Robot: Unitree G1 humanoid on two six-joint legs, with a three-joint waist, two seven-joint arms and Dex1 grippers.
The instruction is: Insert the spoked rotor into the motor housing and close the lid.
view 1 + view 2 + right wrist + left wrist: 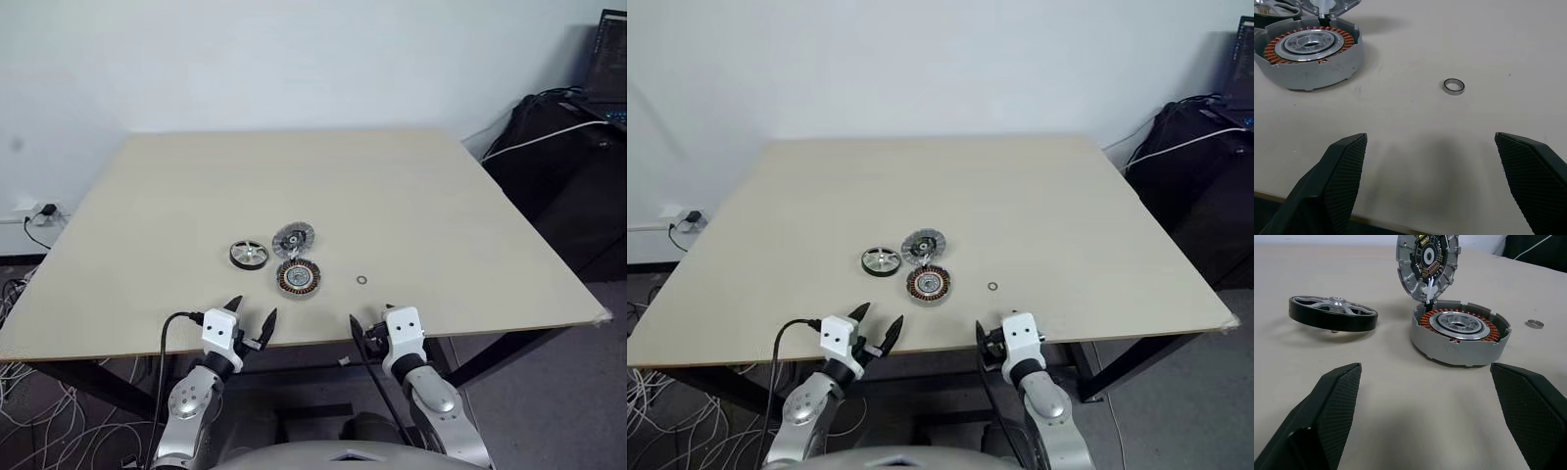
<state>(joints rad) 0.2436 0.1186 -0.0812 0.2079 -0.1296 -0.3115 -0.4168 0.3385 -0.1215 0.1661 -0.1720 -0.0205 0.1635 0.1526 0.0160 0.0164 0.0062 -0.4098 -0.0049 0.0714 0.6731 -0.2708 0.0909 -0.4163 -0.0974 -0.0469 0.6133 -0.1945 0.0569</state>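
Observation:
The spoked rotor (249, 255), a black-rimmed ring with silver spokes, lies flat on the tan table (411, 206). To its right sits the motor housing (299, 278), with copper windings showing around a silver centre (1459, 330). The lid (1427, 262) stands tilted up at the housing's far rim, its ribbed face with the dark centre toward me. My left gripper (253, 311) hovers open at the table's near edge, short of the rotor (1332, 313) and housing. My right gripper (372, 315) is open too, near the edge, with the housing (1308, 51) ahead to its left. Both are empty.
A small metal washer (361, 281) lies on the table right of the housing, ahead of the right gripper (1453, 86). Black equipment and a white cable (558, 137) stand beyond the table's right side. Loose cables (39, 411) lie on the floor at left.

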